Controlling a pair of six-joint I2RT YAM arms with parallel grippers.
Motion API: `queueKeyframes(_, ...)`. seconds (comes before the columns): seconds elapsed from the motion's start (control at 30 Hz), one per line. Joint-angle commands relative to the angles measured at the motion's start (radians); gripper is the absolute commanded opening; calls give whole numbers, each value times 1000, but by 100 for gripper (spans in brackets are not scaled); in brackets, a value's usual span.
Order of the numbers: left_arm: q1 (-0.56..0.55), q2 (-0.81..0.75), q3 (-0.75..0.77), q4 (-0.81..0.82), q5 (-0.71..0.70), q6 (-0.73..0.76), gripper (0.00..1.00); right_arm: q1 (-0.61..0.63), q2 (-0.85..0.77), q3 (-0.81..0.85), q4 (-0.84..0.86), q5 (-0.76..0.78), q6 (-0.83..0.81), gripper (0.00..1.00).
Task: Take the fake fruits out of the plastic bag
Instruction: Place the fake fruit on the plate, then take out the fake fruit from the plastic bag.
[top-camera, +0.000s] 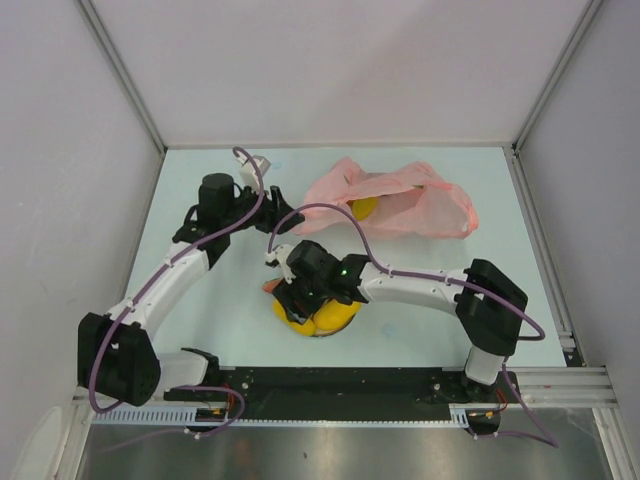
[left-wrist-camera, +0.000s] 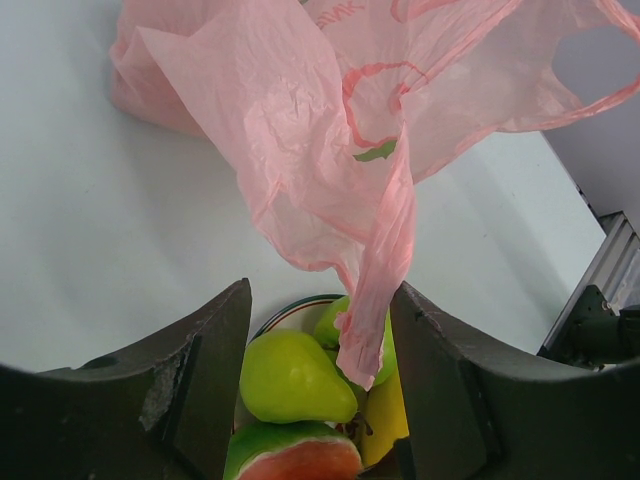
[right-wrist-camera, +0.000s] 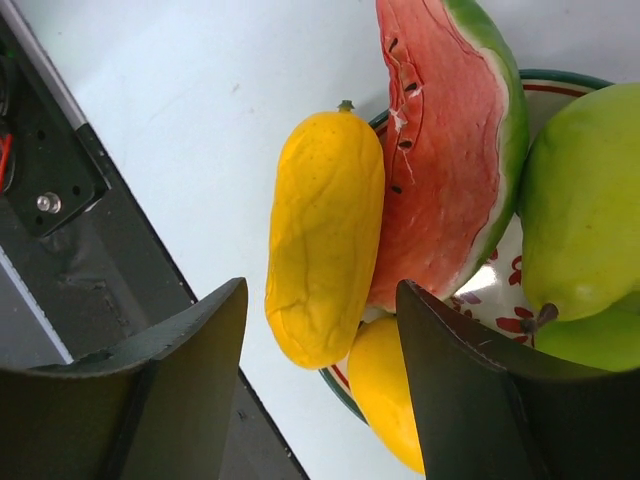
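At 1 o'clock from the plate (right-wrist-camera: 495, 295), the bag (top-camera: 420, 205) lies slumped, with one yellow fruit (top-camera: 363, 208) showing at its mouth. A melon slice (right-wrist-camera: 440, 150), a pear (right-wrist-camera: 585, 200) and two mangoes (right-wrist-camera: 325, 250) sit on the plate. The left gripper (left-wrist-camera: 322, 290) is apart, with a bag strip (left-wrist-camera: 385, 260) hanging loose between its fingers. The right gripper (right-wrist-camera: 320, 287) is apart above a mango. The yellow fruit looks light, hard and slick, so pinch it across its middle. The bag is limp, so steady it by a handle (left-wrist-camera: 600, 95).
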Motion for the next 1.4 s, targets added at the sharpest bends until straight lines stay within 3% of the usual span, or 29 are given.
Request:
queueKeyframes(0.0,6,7,20,19,18,-14,63,-4,-102,44,-7,-29,-55,66)
queueKeyframes(0.13,6,25,46,-15,31,6,59,-52,-190,118,-71,-83,-107,63)
queueKeyframes(0.23,6,41,63,-34,57,26,45,-186,-260,165,-137,-149,-15,45)
queueKeyframes(0.27,6,44,69,-35,75,37,27,-247,-285,179,-169,-155,-7,43)
queueKeyframes(0.37,6,50,94,-47,133,38,0,-352,-332,186,-223,-143,-61,37)
queueKeyframes(0.53,4,44,117,-127,178,98,0,-532,-306,173,-193,-85,-110,14)
queueKeyframes(0.7,4,48,108,-201,184,159,0,-621,-125,135,-119,-8,-291,7)
queueKeyframes(0.8,4,30,71,-210,219,185,0,-648,-73,80,-30,33,-320,8)
queueKeyframes(0.93,4,-13,34,-239,264,270,0,-658,-52,15,-29,2,-337,16)
queueKeyframes(1.13,6,-45,55,-297,209,357,0,-693,-60,6,59,-5,-302,22)
queueKeyframes(1.27,6,2,130,-327,186,371,0,-748,65,113,107,18,-203,39)
queueKeyframes(1.3,7,16,146,-333,187,374,0,-762,91,141,100,-12,-160,50)
queueKeyframes(1.37,7,56,184,-342,192,373,0,-786,153,231,62,-23,-62,59)
